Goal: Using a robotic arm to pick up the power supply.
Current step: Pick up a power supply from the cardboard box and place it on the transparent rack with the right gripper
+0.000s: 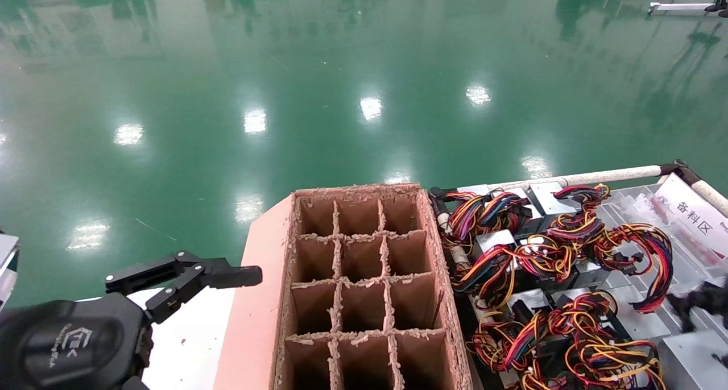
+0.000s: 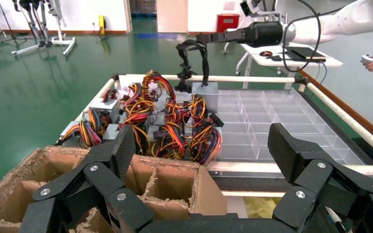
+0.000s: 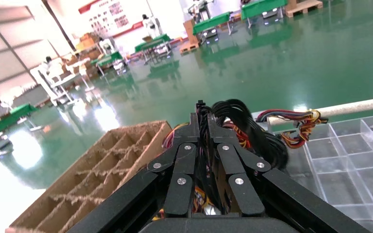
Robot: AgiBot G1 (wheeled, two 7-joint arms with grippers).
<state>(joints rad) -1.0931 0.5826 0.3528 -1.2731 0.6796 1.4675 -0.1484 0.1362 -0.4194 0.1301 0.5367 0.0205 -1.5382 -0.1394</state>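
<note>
So the right arm (image 2: 349, 17) is the one working here. Its right pincer (image 3: 203, 116) is clamped tight on the black cord (image 3: 243, 121), fingers pressed together with the bundle squeezed between them and bulging out past the tips. From the left wrist cam you can see that right pincer (image 2: 201, 39) from across the tray, with the cord (image 2: 194, 58) looping down from it to the power supply (image 2: 205, 93). That's the silver-grey box sitting upright directly below the pincer, right by the white rail (image 2: 233, 78). I honestly can't tell whether the box is off the tray or touching it.

Just to the side of the box, under and past the right pincer, is a heap of other grey units (image 1: 546, 253) with tangled red, yellow and black wires. On the other side of it is the clear tray (image 2: 272, 116) with its compartments.

The left pincer (image 1: 227, 276) hangs low over the white table (image 1: 193, 333), well apart from the power supply. Its fingers (image 2: 121, 145) are spread wide apart with nothing between them. Right ahead of its tips is the brown carton (image 1: 335, 253) with cardboard dividers. Beyond everything there's shiny green floor (image 1: 341, 66).
</note>
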